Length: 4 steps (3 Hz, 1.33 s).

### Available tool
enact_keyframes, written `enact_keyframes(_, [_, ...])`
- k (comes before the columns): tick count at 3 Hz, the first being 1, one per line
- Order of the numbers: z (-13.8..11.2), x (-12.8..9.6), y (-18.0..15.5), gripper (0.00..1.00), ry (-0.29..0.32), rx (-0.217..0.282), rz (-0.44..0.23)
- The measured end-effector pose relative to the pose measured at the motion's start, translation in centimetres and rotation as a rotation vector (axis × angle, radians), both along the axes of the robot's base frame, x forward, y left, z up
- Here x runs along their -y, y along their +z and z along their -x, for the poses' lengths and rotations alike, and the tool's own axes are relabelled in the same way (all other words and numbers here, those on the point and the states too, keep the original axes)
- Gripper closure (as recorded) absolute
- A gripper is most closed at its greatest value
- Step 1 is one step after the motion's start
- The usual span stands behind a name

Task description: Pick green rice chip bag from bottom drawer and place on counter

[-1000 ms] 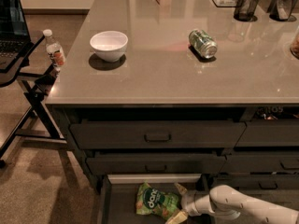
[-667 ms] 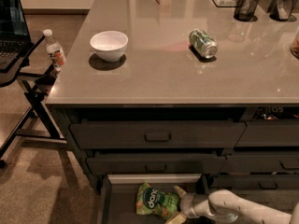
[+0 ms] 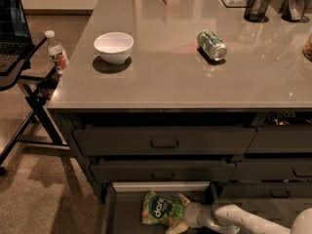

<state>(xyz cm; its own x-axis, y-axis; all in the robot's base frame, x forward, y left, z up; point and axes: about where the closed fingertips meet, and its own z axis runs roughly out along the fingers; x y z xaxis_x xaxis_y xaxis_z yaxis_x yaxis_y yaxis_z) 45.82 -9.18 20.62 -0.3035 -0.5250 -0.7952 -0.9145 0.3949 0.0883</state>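
The green rice chip bag (image 3: 160, 210) lies in the open bottom drawer (image 3: 125, 214), at the bottom of the view, with its dark round logo facing up. My gripper (image 3: 180, 213) reaches in from the lower right on a white arm. It is open, with one finger above and one below the bag's right edge. The grey-beige counter (image 3: 165, 79) spans the top of the cabinet above the drawers.
On the counter stand a white bowl (image 3: 113, 47), a green can (image 3: 212, 45) lying on its side and black mesh cups (image 3: 257, 6) at the back right. A black side stand (image 3: 19, 67) with a laptop and a water bottle (image 3: 57, 52) is at the left. Two handled drawers above are closed.
My gripper has shifted slightly left and lower, closer onto the bag's right edge. The bag has stayed in the drawer.
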Motion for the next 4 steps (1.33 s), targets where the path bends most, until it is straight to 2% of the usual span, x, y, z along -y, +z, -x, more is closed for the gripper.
enact_keyframes(1, [-0.32, -1.66, -4.04, 0.00, -0.031, -0.022, -0.007])
enact_keyframes(2, [-0.29, -1.74, -4.17, 0.00, -0.031, -0.023, -0.007])
enact_keyframes(3, [-0.29, -1.75, -4.17, 0.17, -0.031, -0.023, -0.007])
enact_keyframes(4, [-0.29, -1.75, -4.18, 0.40, -0.031, -0.023, -0.007])
